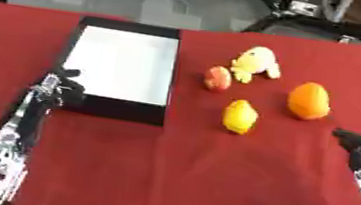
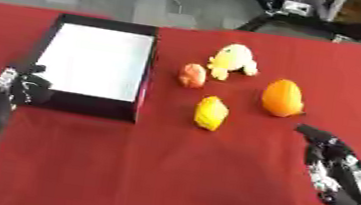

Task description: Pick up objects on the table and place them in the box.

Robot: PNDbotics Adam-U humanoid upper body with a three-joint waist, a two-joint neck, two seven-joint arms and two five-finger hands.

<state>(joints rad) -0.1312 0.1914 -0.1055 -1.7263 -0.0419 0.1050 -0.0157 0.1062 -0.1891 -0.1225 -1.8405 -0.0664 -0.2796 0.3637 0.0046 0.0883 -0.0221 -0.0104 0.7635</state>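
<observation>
Here a black box with a white floor is seen on the red table, its near left corner met by the left hand, whose fingers are partly curled. Right of the box, apart from one another, are set a yellow plush toy, a small red fruit, a lemon and an orange. The right hand is held fingers straight, near the orange, with open cloth toward the near edge

My left arm comes in from the lower left, its robot hand raised with fingers curled, holding nothing. My right arm enters from the lower right, and its robot hand stretches forward above the table with fingers straight and relaxed, empty too.
</observation>
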